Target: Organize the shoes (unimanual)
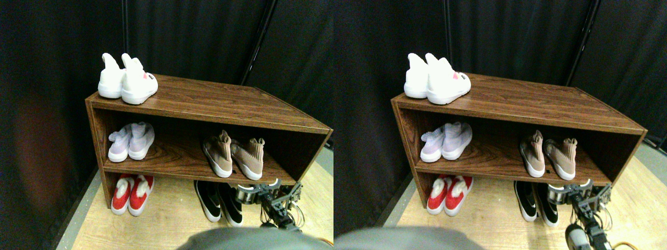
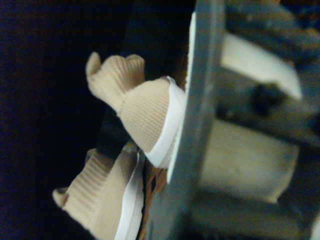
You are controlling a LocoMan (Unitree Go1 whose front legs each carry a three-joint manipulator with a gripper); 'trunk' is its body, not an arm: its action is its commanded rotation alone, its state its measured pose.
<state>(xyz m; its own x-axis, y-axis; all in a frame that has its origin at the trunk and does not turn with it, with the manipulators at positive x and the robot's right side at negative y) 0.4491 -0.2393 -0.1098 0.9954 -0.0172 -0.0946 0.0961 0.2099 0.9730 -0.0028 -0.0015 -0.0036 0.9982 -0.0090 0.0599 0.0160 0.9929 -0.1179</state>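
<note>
You won't find any lettering here that can be read. The nearer white shoe (image 1: pixel 138 82) on top of the shelf (image 1: pixel 219 101) carries a small pink mark with dark specks on its side, too small to make out. The right tan shoe (image 1: pixel 249 159) on the middle board shows a tiny dark patch near its sole, also illegible
</note>
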